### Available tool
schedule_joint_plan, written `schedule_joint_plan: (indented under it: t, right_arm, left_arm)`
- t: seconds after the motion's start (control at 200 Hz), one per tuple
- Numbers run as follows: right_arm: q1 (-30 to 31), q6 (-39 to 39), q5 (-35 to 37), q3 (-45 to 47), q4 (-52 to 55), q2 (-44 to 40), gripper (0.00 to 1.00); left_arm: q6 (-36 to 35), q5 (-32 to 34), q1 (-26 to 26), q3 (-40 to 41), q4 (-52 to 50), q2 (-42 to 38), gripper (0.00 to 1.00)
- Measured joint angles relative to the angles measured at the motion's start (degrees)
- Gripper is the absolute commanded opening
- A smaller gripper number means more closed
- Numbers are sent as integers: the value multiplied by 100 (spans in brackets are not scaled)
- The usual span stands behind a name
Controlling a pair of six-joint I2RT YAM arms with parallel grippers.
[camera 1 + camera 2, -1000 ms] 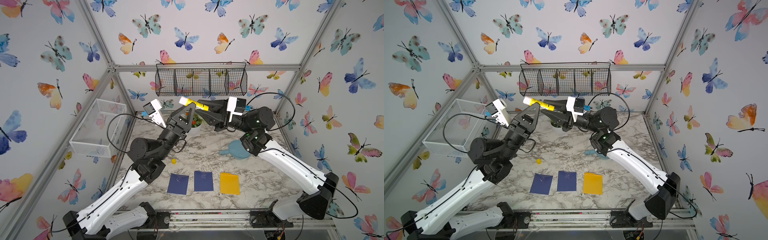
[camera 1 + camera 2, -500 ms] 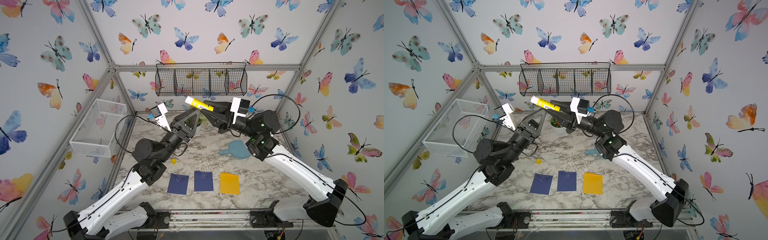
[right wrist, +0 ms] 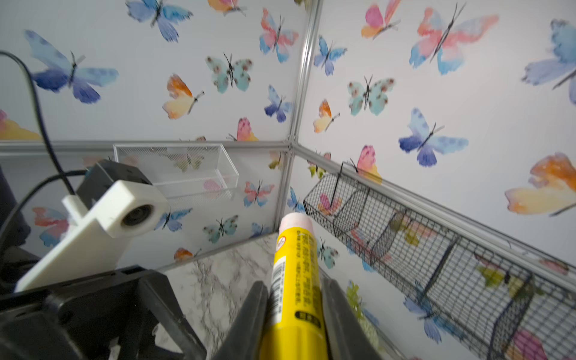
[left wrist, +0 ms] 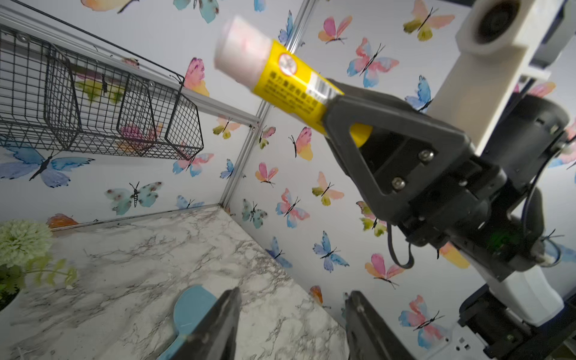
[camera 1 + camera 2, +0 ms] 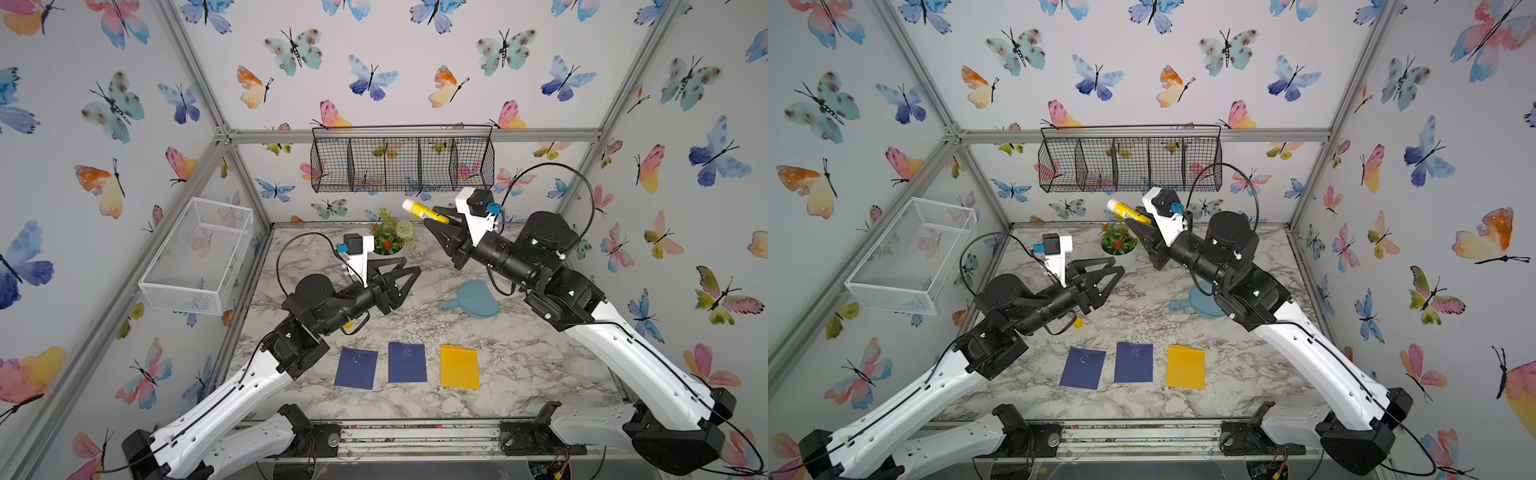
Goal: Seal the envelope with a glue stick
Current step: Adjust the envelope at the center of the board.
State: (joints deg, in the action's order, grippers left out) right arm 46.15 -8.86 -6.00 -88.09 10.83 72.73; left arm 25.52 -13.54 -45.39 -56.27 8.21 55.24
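Observation:
The glue stick is a yellow tube with its white tip bare, held high near the back wall. My right gripper is shut on its lower body. My left gripper hangs open and empty, lower and to the left, apart from the glue stick. Two navy envelopes and a yellow envelope lie flat near the table's front. A small yellow cap rests on the table under the left arm.
A blue dustpan lies on the marble table right of centre. A flower pot stands at the back. A black wire basket hangs on the back wall, and a white mesh basket on the left wall.
My left gripper has opened and dropped down and away from the glue stick. The right arm has shifted right, still holding the glue stick.

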Motion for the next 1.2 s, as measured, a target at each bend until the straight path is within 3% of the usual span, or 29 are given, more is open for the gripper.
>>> schedule_joint_plan:
  t: [0.26,0.636,0.796,1.196]
  right_arm:
    - [-321,420,651,166,2072,238,3]
    - [-2828,1241,-245,1086,3250,330,2]
    - [-2946,1362,-352,1469,3261,332,2]
    - [-3049,1386,-415,1762,3189,299,2]
  left_arm:
    - [-1128,-479,-94,50,-1233,708,51]
    - [-2500,-385,-957,-129,-2312,2186,49]
    - [-2874,-199,-1180,-367,-2538,2994,48]
    - [-4122,662,-1399,-1939,-3261,5296,42]
